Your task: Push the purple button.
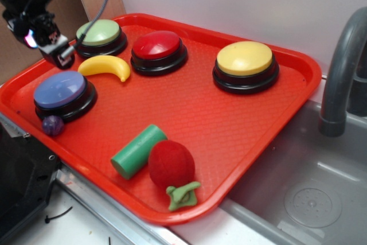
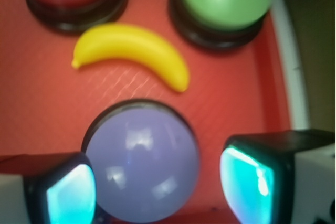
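Note:
The purple button has a periwinkle dome on a black base and sits at the left of the red tray. In the wrist view it lies right below the camera, between my two fingers. My gripper hangs above and just behind the button, near the green button. Its jaws stand wide apart and hold nothing. The gripper shows in the wrist view with its teal pads on each side of the dome.
A yellow banana lies between the purple and green buttons. A red button and a yellow button stand further right. A small dark purple ball, a green cylinder, and a red ball lie in front. A sink is at right.

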